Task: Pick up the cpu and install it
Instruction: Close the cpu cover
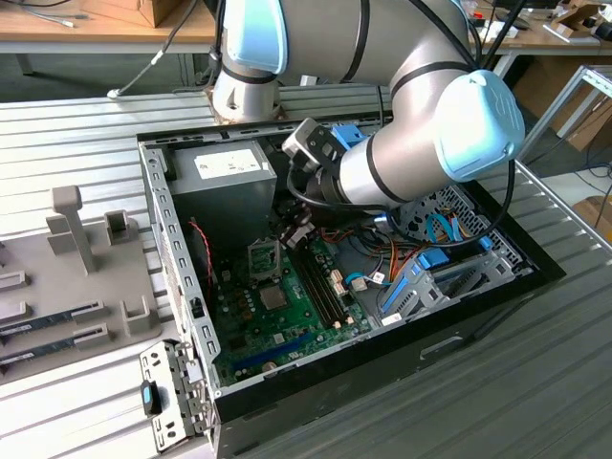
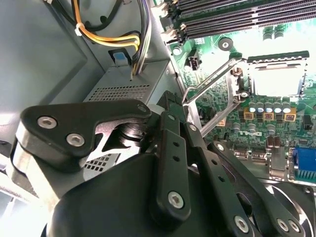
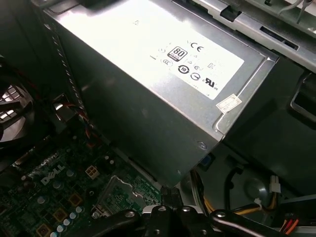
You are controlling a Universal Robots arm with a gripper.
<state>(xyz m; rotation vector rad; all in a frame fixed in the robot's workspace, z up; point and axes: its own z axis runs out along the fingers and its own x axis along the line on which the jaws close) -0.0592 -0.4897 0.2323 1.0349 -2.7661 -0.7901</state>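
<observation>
The gripper (image 1: 295, 234), jaws drawn together, is held just beside the open socket (image 1: 265, 256) mid-frame. The cpu is judged light, rigid and fragile, and best gripped by opposite edges.

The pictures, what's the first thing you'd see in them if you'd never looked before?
The big grey and pale blue robot arm, reaching down into an open computer case in the exterior view. Inside lies a green motherboard, with a silver power supply box beside it. The gripper hangs near the open socket.
</observation>
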